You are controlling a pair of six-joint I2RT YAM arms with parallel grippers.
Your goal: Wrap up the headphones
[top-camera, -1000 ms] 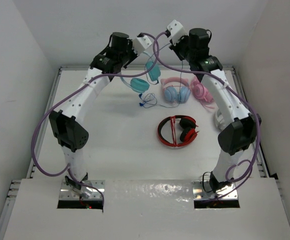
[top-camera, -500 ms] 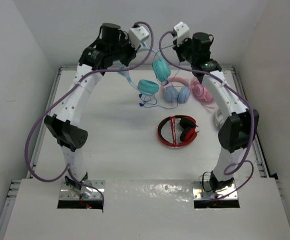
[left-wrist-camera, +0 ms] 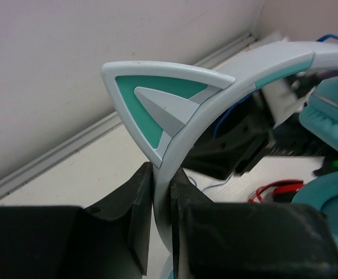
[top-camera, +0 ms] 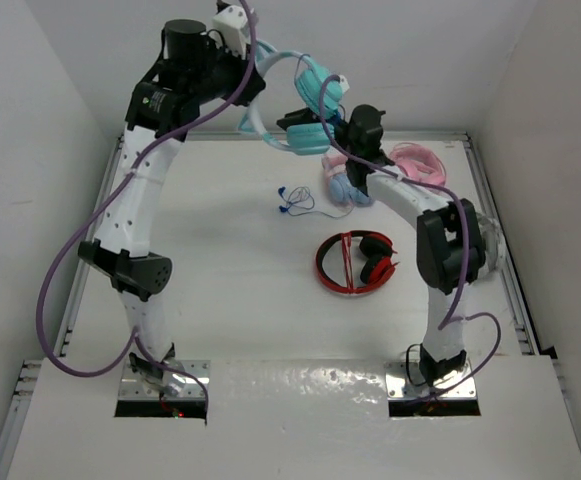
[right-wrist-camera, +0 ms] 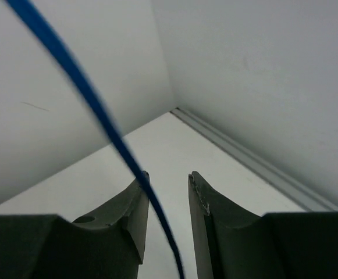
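Note:
The headphones (top-camera: pixel 310 88) are teal with a pale mint cat-ear headband (left-wrist-camera: pixel 215 87) and hang in the air near the back wall. My left gripper (top-camera: pixel 254 103) is raised high and shut on the headband, which is pinched between its fingers in the left wrist view (left-wrist-camera: pixel 162 174). The teal ear cups (left-wrist-camera: pixel 331 122) hang to the right. The thin blue cable (right-wrist-camera: pixel 87 93) runs down through the gap of my right gripper (right-wrist-camera: pixel 166 180), whose jaws stand apart and do not clamp it. My right gripper (top-camera: pixel 302 122) sits just below the cups. The cable's end (top-camera: pixel 292 200) lies on the table.
A pink-banded pair with blue cups (top-camera: pixel 345 185) and an all-pink pair (top-camera: pixel 415 160) lie at the back right. A red and black pair (top-camera: pixel 355 260) lies mid-table and also shows in the left wrist view (left-wrist-camera: pixel 279 189). The back wall and corner are close.
My left gripper has lifted the teal headphones off the table, up and to the left. My right arm has swung left and now reaches under the cups.

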